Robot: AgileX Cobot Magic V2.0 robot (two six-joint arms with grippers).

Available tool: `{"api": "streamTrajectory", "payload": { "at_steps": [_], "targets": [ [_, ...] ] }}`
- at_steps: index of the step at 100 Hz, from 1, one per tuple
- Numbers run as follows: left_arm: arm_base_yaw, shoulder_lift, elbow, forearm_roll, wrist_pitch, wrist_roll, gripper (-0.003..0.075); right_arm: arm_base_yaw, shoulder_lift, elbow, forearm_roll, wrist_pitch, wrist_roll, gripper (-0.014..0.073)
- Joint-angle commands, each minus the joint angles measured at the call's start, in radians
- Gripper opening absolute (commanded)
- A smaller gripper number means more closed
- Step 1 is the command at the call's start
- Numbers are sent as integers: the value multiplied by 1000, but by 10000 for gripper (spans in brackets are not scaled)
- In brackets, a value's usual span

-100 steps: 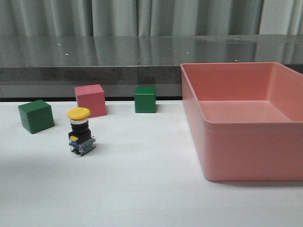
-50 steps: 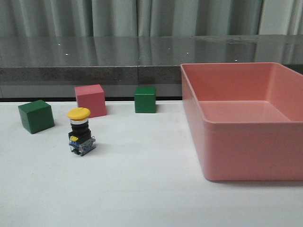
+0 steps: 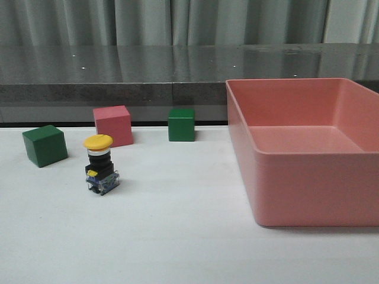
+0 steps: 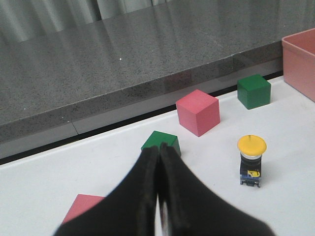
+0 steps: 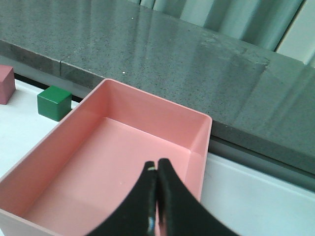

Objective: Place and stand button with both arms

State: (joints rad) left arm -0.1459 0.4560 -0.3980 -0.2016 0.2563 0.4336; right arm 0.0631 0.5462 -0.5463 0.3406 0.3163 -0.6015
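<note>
Button (image 3: 100, 165): push-button switch with yellow mushroom cap, black cylindrical body and clear bluish base block. Stands upright on its base on the white table (image 3: 177, 236), cap uppermost, free of any gripper. Landmark for the entries below.

Pink cube (image 3: 112, 125): on the table just behind the button, slightly toward the bin side; apart from the button, not touching.

Green cube, near (image 3: 45, 145): on the table beside the button, on the side away from the bin and a little behind; apart from it.

Green cube, far (image 3: 181, 124): on the table behind the button and toward the bin, farther off than the pink cube.

Pink bin (image 3: 308, 177): large open rectangular container, well apart from the button; interior appears to hold nothing, though its near floor is hidden by the front wall in the front view.

Second pink block (image 4: 81, 209): seen only in the left wrist view, partly hidden behind the fingers; shape cannot be told fully.

Left gripper (image 4: 158, 196): dark pointed fingers (image 4: 145, 187) pressed together, gripping nothing; held above the table, apart from the button.

Right gripper (image 5: 156, 196): dark fingers (image 5: 170, 201) pressed together, gripping nothing; held above the pink bin's open interior, well apart from the button.
</note>
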Motion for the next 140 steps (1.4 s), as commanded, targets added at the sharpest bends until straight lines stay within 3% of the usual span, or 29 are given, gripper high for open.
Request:
{"api": "streamTrajectory", "payload": {
  "at_steps": [1,54,74,91,117,140],
  "targets": [
    [1,2,-28,-15,-86,-12,-20,-6,-1,-27,16,-77,-3,-62],
    [-9,-38,24,15,-122,-39,-20,-6,-1,-27,16,-77,-3,-62],
    [-9,-160,126,289,-122,-398,-20,-6,-1,-27,16,-77,-3,-62],
    [7,-290,223,275,-122,-401,-19,-6,-1,-27,16,-77,-3,-62],
    [127,-488,363,227,-122,-401,-20,-6,-1,-27,16,-77,-3,-62],
    [134,-493,444,217,-213,-412,-20,-6,-1,-27,16,-72,-3,-62]
  ]
}}
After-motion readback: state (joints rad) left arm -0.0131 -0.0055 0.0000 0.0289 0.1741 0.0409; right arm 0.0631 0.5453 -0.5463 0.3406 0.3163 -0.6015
